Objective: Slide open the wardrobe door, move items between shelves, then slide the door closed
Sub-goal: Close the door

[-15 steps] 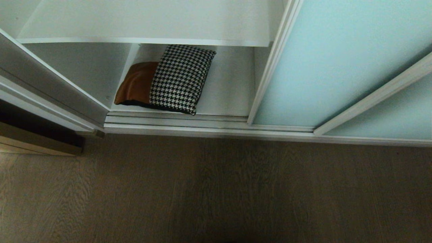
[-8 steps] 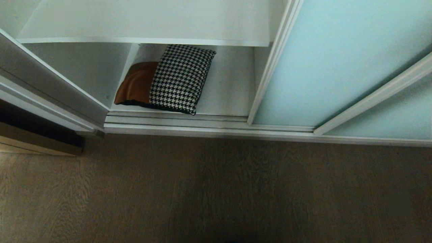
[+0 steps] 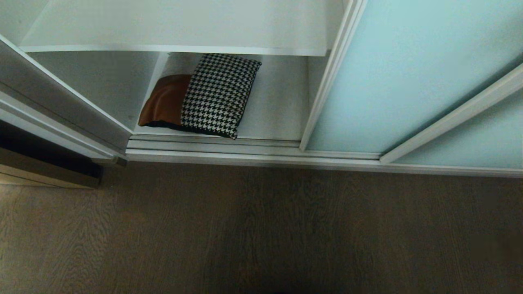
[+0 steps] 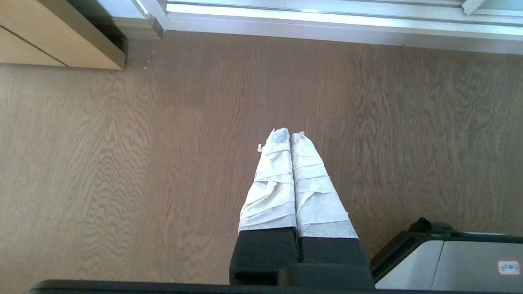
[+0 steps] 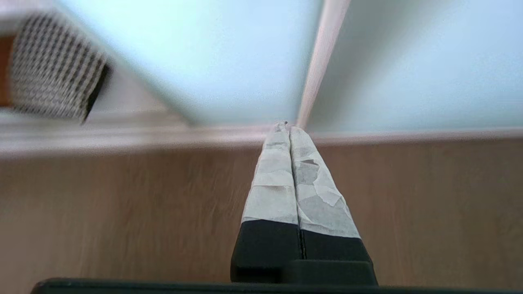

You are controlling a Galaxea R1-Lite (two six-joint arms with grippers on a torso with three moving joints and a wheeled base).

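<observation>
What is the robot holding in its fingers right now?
Nothing. The left gripper and the right gripper are both shut with nothing between the fingers. The cushion lies untouched on the bottom shelf.

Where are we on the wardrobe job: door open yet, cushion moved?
Done: the sliding wardrobe door stands slid right, exposing the shelves. In hand: nothing is held; the right gripper, shut, points at the door's frame; the left gripper, shut, hangs over the floor. Left: the cushion lies on the bottom shelf, whether already moved is unclear; closing the door remains.
</observation>
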